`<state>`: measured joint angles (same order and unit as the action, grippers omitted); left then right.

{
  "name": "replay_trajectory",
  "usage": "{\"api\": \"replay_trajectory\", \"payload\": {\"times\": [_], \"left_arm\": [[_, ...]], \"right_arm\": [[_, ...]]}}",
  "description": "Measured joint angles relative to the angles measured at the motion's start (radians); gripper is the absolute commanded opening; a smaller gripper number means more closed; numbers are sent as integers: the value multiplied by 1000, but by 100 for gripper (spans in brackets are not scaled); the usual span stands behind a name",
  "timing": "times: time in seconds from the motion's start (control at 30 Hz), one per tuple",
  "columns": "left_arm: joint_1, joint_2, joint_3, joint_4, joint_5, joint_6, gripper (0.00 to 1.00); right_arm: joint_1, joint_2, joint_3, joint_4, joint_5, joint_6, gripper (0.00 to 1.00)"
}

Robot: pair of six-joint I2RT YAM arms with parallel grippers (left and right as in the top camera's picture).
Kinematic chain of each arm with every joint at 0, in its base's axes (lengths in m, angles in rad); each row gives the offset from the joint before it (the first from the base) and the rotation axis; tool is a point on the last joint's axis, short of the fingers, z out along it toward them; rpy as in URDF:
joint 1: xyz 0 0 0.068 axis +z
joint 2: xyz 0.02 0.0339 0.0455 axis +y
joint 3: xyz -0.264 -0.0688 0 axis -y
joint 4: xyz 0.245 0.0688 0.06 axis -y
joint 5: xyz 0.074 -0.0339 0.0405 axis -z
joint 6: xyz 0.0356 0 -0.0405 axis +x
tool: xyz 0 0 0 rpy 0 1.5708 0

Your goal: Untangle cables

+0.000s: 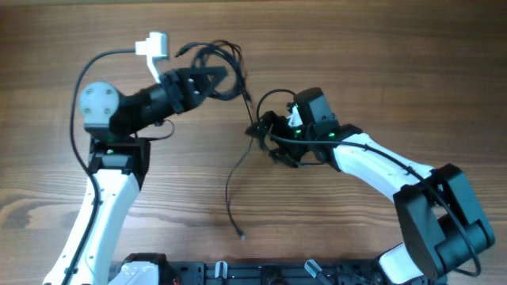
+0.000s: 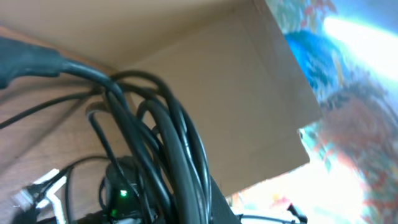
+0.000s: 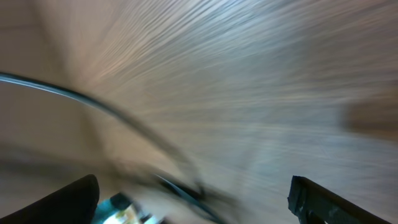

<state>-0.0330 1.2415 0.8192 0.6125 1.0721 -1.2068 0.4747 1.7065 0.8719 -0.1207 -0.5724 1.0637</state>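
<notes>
**Overhead view.** You see the cables (image 1: 224,67) gathered in a bunch of loops at the very tip of the left end effector (image 1: 215,77). It is clenched on that bunch.

One strand (image 1: 230,178) leaves the bunch and runs away from the left end effector, passing just beside the right end effector (image 1: 261,134). It then trails across the bench (image 1: 372,55). Its plug end (image 1: 242,235) lies on the wood well apart from the left end effector, toward the arm bases.

**Left wrist view.** The black loops crowd the lens, directly ahead of the left end effector.

**Right wrist view (blurred).** The fingers (image 3: 68,202) stand wide apart, released. A smeared strand crosses between them, and you cannot tell whether it touches either one.
</notes>
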Motion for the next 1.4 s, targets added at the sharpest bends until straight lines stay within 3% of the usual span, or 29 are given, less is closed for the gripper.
{"api": "replay_trajectory", "payload": {"times": [0.2,0.3,0.5,0.57,0.67,0.9,1.03,1.17,1.4], "left_arm": [[74,0,0,-64,47,-37,4],[74,0,0,-82,117,5,4],[14,0,0,-165,344,339,4],[-44,3,1,-218,385,523,4],[-134,42,2,-262,403,642,4],[-150,130,2,-271,411,693,4],[-150,151,3,-292,412,702,4],[-185,153,5,-433,412,709,4],[-267,153,5,-479,412,675,7]], "right_arm": [[-127,0,0,-66,104,-196,100],[-212,-8,0,-68,75,-338,99],[-361,-167,0,-19,-300,-726,98],[-367,-210,0,41,-509,-891,90],[-367,-212,-1,130,-677,-955,78],[-368,-213,-1,234,-924,-985,85],[-410,-213,-2,281,-895,-989,87],[-425,-214,-2,418,-874,-1067,85],[-421,-214,-1,331,-878,-1270,81]]}}
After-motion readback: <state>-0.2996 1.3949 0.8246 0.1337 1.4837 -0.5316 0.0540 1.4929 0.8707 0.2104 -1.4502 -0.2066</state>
